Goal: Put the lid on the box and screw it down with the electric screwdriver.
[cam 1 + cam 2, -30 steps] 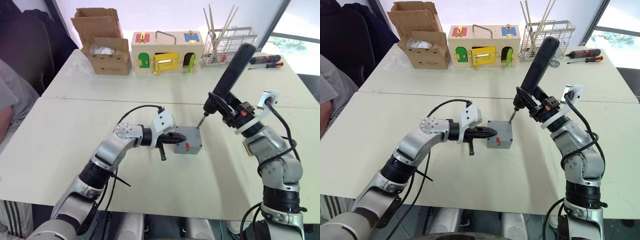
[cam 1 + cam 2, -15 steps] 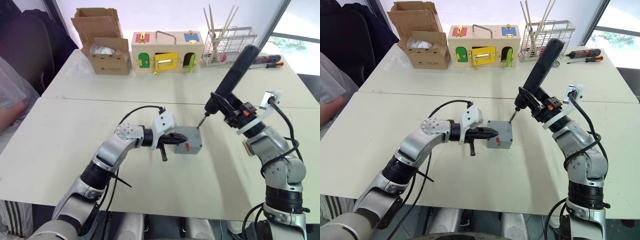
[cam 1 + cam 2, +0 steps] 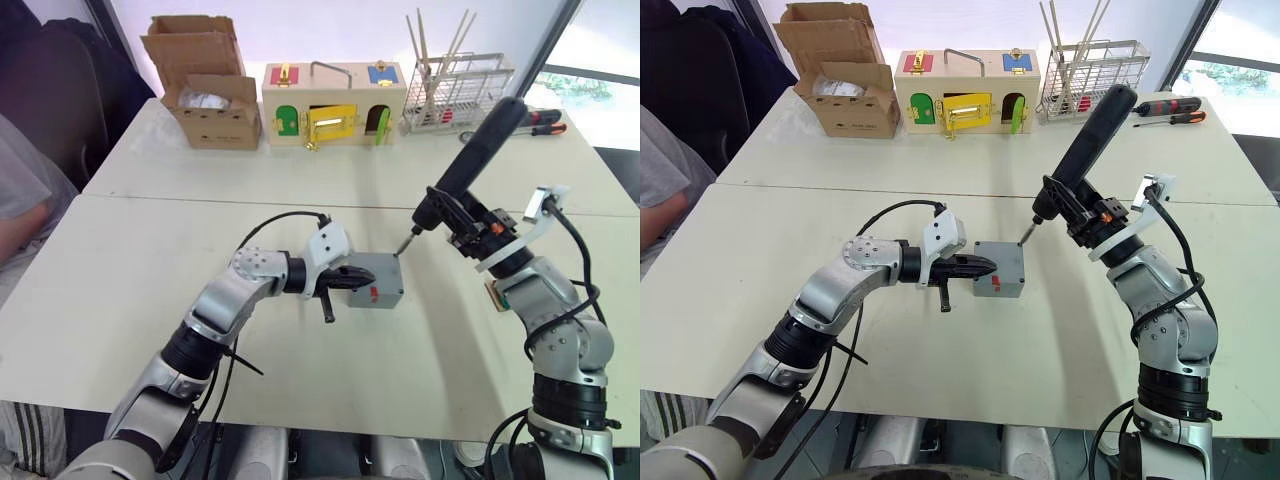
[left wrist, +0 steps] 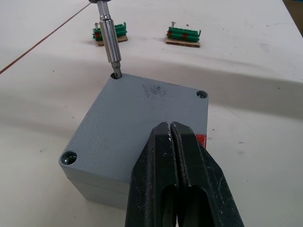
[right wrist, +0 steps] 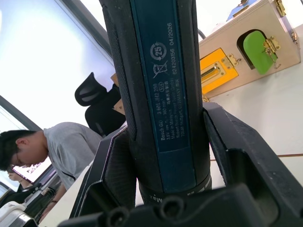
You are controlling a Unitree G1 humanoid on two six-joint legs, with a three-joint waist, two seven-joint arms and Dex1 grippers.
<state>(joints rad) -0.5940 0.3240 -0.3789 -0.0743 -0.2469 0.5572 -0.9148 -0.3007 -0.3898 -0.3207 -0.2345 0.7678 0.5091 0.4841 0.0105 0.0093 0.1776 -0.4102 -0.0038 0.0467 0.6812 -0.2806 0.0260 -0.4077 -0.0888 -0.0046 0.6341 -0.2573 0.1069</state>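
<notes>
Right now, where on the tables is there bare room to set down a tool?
The near table is bare left of the left claw, and right of the box. The far edge is crowded: cardboard box, wooden box, wire rack, hand screwdrivers.

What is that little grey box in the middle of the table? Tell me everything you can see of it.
The box is a small square enclosure of matte grey plastic, standing on the white table. Its lid is already on, with a screw hole at each visible corner, and a small red mark shows on one side. The left gripper, shut, presses on the lid from one side. The electric screwdriver, held tilted in the right gripper, has its metal bit in one far corner hole.
</notes>
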